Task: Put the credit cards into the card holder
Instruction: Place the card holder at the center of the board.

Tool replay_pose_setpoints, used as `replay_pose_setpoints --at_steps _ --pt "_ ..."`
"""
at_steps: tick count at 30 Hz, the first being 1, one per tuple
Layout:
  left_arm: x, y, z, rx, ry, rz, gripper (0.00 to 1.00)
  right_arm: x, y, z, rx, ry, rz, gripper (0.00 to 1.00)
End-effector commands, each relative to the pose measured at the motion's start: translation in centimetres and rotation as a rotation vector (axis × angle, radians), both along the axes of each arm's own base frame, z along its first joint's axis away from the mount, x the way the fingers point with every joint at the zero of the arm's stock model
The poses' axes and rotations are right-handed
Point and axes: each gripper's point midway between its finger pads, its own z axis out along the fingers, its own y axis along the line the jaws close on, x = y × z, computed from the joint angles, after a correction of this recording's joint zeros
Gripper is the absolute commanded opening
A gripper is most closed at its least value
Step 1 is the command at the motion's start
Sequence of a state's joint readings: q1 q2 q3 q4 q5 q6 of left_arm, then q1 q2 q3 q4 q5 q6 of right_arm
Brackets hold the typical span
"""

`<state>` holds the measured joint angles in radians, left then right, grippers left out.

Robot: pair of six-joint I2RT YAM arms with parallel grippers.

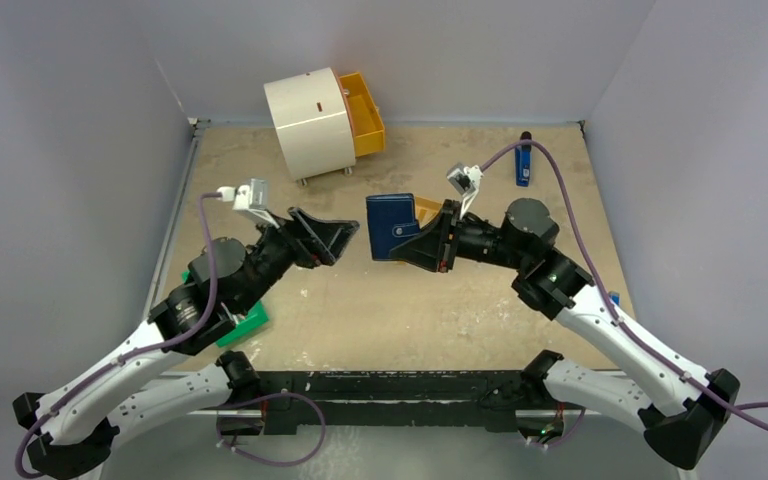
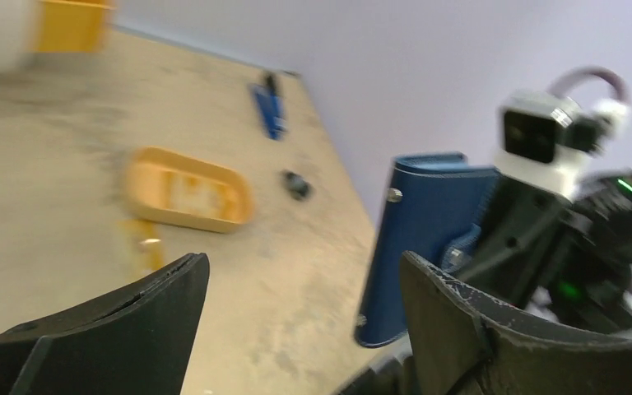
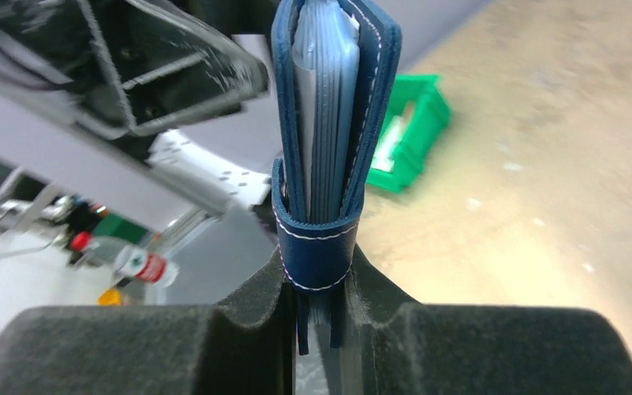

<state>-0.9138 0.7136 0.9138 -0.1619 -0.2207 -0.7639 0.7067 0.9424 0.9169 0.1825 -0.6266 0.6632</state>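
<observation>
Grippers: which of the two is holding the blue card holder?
The right gripper: its jaws are closed on the folded navy card holder. The left gripper stands open beside it, with nothing between its fingers.

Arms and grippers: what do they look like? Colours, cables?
Left arm and right arm: white lower links, black joints, a purple cable along each. Left gripper and right gripper: black wedge-shaped fingers, white camera on each wrist.
</observation>
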Motion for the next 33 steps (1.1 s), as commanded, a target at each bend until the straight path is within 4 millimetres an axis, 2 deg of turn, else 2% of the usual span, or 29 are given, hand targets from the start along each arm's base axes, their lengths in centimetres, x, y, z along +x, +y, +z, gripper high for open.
replay_pose_setpoints --at_steps 1,3,4,6,9,12,23,27,33 --pt "3.3 10.2 -4.9 0.182 0.132 0.545 0.84 4.5 -1.9 -3.0 -0.180 0.012 -0.270 0.00" --pt "3.4 13.1 -7.2 0.293 0.198 0.690 0.84 5.8 -2.1 -5.8 -0.265 0.066 -0.323 0.00" --pt "3.4 13.8 -8.0 0.339 0.220 0.733 0.84 6.2 -2.0 -7.3 -0.300 0.093 -0.331 0.00" --pt "3.4 14.4 -9.2 0.410 0.250 0.765 0.82 6.7 -1.8 -10.3 -0.371 0.143 -0.333 0.00" --pt "3.5 14.4 -9.9 0.437 0.262 0.777 0.80 7.3 -1.9 -14.4 -0.468 0.193 -0.340 0.00" --pt "3.5 14.2 -10.1 0.422 0.253 0.763 0.79 7.7 -1.5 -17.2 -0.495 0.244 -0.343 0.00" --pt "3.5 12.2 -11.9 0.397 0.254 0.666 0.78 5.6 1.1 -23.2 -0.424 0.497 -0.277 0.00" --pt "3.6 11.3 -12.6 0.399 0.268 0.630 0.79 4.9 2.6 -23.9 -0.456 0.496 -0.255 0.00" --pt "3.3 9.4 -14.0 0.368 0.291 0.542 0.76 6.1 3.4 -25.0 -0.467 0.547 -0.299 0.00"
